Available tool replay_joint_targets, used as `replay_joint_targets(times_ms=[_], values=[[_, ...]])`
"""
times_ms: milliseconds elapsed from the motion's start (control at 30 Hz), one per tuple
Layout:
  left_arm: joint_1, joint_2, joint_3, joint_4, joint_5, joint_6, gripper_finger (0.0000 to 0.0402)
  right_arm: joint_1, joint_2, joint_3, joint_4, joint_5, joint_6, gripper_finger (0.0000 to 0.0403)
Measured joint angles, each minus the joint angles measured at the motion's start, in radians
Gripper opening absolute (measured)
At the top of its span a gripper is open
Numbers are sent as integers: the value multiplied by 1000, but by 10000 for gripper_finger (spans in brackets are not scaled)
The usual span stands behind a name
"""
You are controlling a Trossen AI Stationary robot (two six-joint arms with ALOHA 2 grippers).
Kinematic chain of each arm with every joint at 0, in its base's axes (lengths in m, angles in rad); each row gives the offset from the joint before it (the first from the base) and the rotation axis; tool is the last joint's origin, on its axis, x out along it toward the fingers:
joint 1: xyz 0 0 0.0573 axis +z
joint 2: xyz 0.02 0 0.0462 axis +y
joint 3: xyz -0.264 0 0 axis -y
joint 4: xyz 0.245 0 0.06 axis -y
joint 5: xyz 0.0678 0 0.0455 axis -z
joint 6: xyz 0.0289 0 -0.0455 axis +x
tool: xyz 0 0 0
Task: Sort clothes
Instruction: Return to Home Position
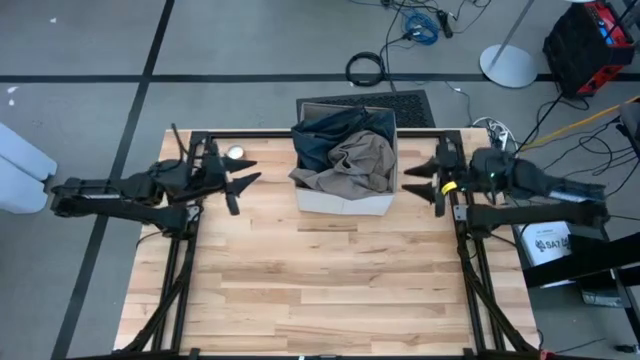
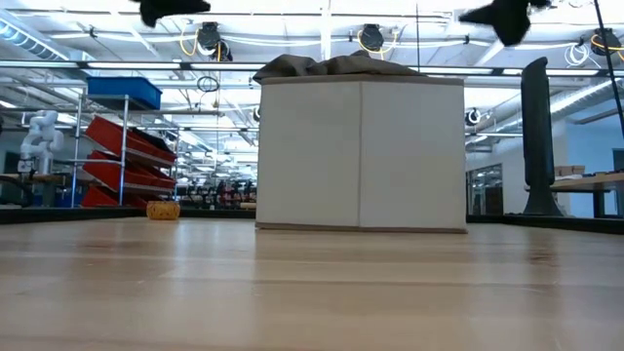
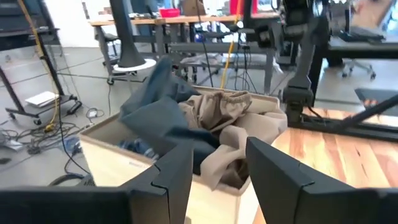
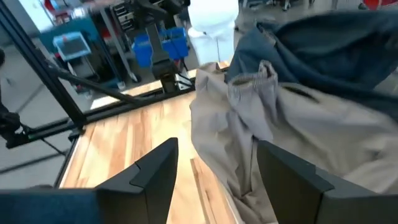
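A beige fabric box (image 1: 345, 195) stands at the middle of the table's far edge, heaped with clothes. A khaki tan garment (image 1: 355, 165) lies on top and spills over the box's near rim. A dark grey-green garment (image 1: 330, 135) lies behind it. My left gripper (image 1: 245, 180) hovers open to the left of the box, pointing level at it; in its wrist view the clothes (image 3: 217, 118) lie beyond the fingers. To the right of the box my right gripper (image 1: 418, 180) hovers open and points at the box, with the tan garment (image 4: 280, 124) just beyond its fingers.
A small round yellowish object (image 1: 237, 153) sits near the table's far left corner, behind my left gripper. Black frame rails (image 1: 180, 270) run along both table sides. The bare wooden top (image 1: 330, 280) stretches from the box to the near edge.
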Motion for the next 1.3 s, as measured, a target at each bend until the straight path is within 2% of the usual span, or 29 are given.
replay_joint_targets(times_ms=[167,367,600,967,1133,1300], values=[[0,-85,-114,53,-27,-28,160,0,-104,-255,253,-1,26,208],[0,-172,-254,86,-69,-62,160,0,-154,-446,440,0,51,208],[0,-273,-394,106,-59,-101,160,0,-172,-568,552,-1,125,208],[0,-386,-576,114,1,-152,160,4,-173,-683,762,-24,133,208],[0,-417,-656,224,77,-153,160,33,-174,-729,833,-24,131,208],[0,-424,-724,263,83,-157,160,69,-174,-782,917,-25,120,208]])
